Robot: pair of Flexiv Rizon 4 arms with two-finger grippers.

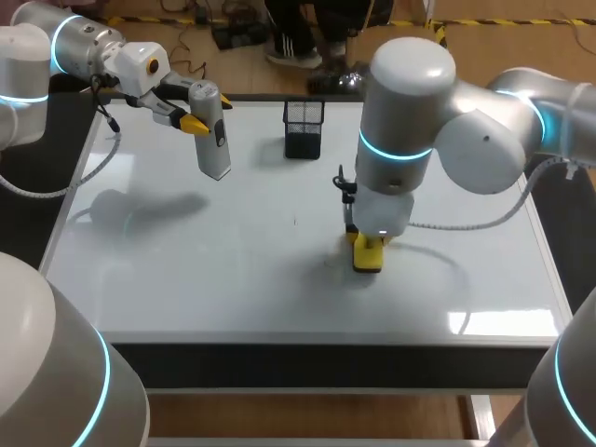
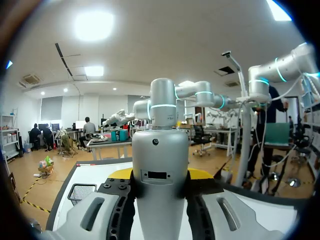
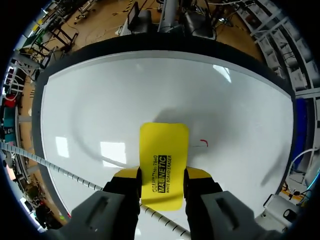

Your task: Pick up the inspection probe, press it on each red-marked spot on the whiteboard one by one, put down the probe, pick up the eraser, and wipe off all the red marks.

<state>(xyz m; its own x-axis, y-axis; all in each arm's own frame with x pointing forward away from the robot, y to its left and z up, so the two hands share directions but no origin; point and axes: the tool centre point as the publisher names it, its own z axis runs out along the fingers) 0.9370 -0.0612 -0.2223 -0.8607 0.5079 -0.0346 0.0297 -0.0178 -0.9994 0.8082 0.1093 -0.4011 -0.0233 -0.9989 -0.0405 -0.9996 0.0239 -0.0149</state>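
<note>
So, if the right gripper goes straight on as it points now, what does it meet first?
The whiteboard: the yellow eraser in the right gripper would press it first, perhaps touching already.

Glossy whiteboard (image 1: 186, 279), matt silver probe (image 1: 212, 135), plastic eraser (image 3: 164, 150).

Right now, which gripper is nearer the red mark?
Right. The right gripper, shut on the eraser, sits beside the red mark; the left gripper holds the probe over the whiteboard's far left corner.
</note>
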